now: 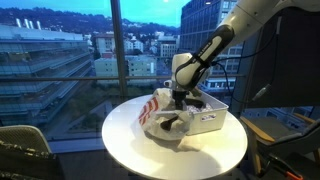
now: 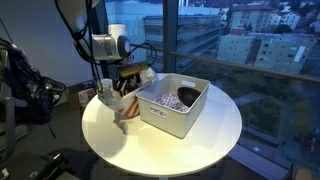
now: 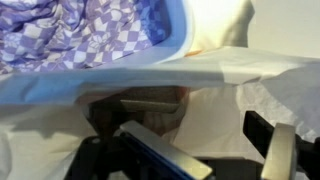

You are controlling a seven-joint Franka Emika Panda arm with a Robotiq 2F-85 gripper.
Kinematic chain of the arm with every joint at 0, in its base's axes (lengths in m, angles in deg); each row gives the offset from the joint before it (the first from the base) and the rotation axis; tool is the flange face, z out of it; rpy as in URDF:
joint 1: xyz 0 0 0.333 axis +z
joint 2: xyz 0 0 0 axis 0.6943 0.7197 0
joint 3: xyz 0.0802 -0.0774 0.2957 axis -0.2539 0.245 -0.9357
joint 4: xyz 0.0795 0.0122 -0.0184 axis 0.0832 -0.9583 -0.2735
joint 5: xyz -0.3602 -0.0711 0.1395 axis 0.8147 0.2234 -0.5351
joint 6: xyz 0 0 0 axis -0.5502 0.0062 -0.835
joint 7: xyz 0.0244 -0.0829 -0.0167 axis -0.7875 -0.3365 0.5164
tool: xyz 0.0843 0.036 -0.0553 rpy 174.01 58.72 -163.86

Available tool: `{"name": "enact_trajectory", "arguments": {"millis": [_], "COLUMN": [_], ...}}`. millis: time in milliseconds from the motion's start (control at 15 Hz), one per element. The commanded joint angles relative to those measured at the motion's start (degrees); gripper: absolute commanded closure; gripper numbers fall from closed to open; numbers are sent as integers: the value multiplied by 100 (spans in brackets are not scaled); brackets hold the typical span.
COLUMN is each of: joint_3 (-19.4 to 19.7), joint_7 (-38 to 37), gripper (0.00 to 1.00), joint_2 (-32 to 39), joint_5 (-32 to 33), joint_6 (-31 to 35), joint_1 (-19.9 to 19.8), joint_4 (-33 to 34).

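My gripper hangs low over a crumpled white plastic bag with red print, right beside a white bin on the round table. In the wrist view the gripper is open. One finger is at the lower left and the other finger at the right. White bag material lies behind the gap, and nothing is gripped. The bin's rim crosses the view, with a purple checked cloth inside the bin.
The round white table stands by tall windows with a city view. In an exterior view a dark chair sits to one side. In an exterior view a dark stand with gear is beside the table.
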Motion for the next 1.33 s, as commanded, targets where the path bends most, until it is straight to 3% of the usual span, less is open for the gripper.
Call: {"name": "enact_trajectory", "arguments": {"millis": [0,400,867,1267], "joint_3": [-199,-180,129,280], "joint_7": [624,1080,842,929], "gripper": [0,0,0,0], "joint_2": [-61,564,1190,2020], "joint_5": [-573,-884,-406,-43], "joint_6": [-452,58,1688,1856], "joint_1": [-148,-97,208,271], "joint_4": [-11,443,970,1779]}}
